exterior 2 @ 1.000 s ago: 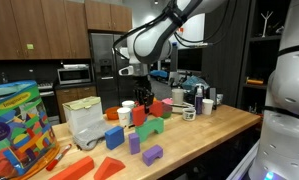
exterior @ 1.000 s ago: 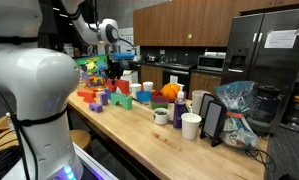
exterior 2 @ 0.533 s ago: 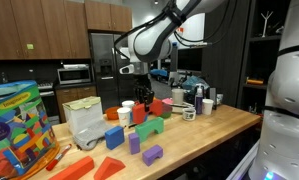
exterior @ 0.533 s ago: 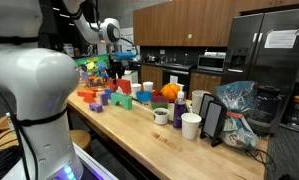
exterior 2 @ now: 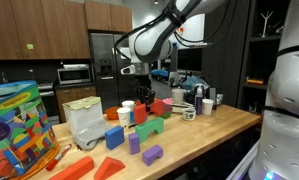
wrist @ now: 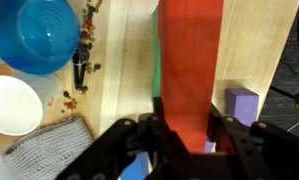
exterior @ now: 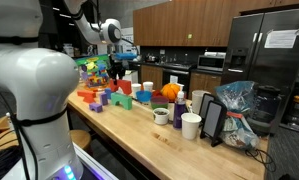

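Your wooden desk (exterior 2: pixel 207 134) runs across both exterior views, crowded with blocks, cups and clutter, and the arm (exterior 2: pixel 161 34) bends down over its far end. What you have hold of is the red block (wrist: pixel 189 60): a long, plain, flat-faced bar of even bright red. In the wrist view it fills the middle of the picture from 12 o'clock down to 6 o'clock, where the jaws are closed tight on its two sides. An exterior view adds what the wrist camera cannot show you: the red block (exterior 2: pixel 140 114) stands upright under the jaws among the other blocks, though you cannot tell whether its lower end touches the desk. Only the wrist view gives you the neighbours from above. A blue bowl (wrist: pixel 34 35) lies at 10 o'clock from the block, well apart. A grey cloth (wrist: pixel 49 150) lies at 8 o'clock, with a white cup (wrist: pixel 11 105) just beside it. A green block (wrist: pixel 157 70) shows as a strip along the red one's 9 o'clock edge. A small purple block (wrist: pixel 241 103) sits near at 4 o'clock.
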Controlling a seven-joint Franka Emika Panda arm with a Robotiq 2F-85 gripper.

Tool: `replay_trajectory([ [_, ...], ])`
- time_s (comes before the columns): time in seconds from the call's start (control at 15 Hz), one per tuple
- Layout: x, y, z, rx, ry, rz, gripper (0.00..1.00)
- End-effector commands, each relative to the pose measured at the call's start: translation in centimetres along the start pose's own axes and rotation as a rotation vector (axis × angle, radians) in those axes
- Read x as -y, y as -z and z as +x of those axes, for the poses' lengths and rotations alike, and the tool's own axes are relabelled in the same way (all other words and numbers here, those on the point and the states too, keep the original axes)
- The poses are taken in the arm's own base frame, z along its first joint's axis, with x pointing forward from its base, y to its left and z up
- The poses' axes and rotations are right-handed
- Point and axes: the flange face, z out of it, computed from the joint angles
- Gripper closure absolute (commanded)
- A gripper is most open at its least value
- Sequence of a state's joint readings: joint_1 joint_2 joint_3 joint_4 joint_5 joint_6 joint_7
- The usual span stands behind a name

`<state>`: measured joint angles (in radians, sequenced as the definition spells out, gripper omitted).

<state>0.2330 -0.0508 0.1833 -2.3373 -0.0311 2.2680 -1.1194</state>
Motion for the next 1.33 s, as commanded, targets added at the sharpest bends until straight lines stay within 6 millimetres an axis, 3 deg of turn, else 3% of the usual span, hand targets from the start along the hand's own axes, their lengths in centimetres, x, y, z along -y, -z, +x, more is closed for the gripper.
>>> replay_trajectory([
  [0.0, -0.46, -0.12, -0.52, -0.004, 0.011, 0.02, 0.85],
  [1.0, -0.49, -0.98, -0.49, 0.002, 0.026, 0.042, 0.85],
  [1.07, -0.5, -1.0, -0.53, 0.003, 0.025, 0.043, 0.35],
  [1.13, -0.54, -1.02, -0.59, 0.003, 0.025, 0.043, 0.34],
  [1.27, -0.65, -1.08, -0.73, 0.004, 0.022, 0.045, 0.24],
])
